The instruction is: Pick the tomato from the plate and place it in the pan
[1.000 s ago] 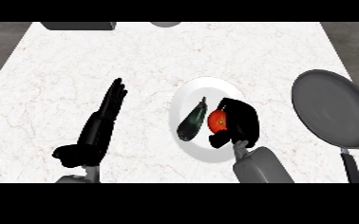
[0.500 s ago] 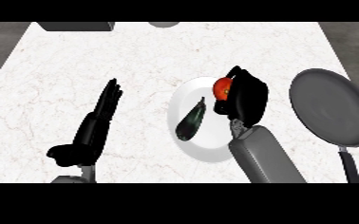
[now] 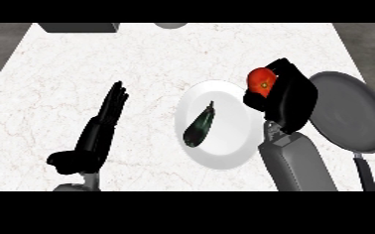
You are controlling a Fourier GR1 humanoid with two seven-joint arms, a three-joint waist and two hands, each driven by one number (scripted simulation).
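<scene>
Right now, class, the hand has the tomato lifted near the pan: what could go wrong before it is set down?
1. The right hand curls round only part of the tomato, which sticks out at its upper left, so it might slip out over the plate.
2. The pan lies to the right, partly cut off by the view's edge; releasing too soon could land the tomato on the counter.

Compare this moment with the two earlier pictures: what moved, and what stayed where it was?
The right hand, curled round the tomato, has carried it from the middle of the plate up and rightward to the plate's far right edge, toward the pan. The tomato was already held a second ago. The dark vegetable lies on the plate as before, the pan has not moved, and the left hand rests open at the left.
</scene>
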